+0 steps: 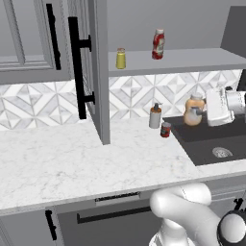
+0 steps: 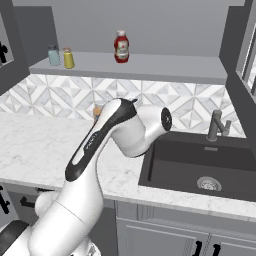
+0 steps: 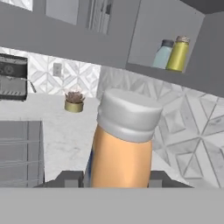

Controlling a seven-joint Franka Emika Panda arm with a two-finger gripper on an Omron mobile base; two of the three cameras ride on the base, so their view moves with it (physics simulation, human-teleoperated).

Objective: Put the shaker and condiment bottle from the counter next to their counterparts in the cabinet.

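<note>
Hand view, gripper (image 3: 116, 178) pinching orange condiment bottle (image 3: 122, 144), shaker (image 3: 178, 54) on cabinet (image 3: 144, 70) shelf

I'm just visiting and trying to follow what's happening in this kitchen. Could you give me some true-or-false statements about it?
1. The gripper is closed on the orange bottle. True.
2. The yellow-green shaker stands on the counter. False: it is on the cabinet shelf.
3. The red bottle is on the shelf. True.
4. The small red can lies in the sink. False: it stands on the counter beside the sink.
</note>
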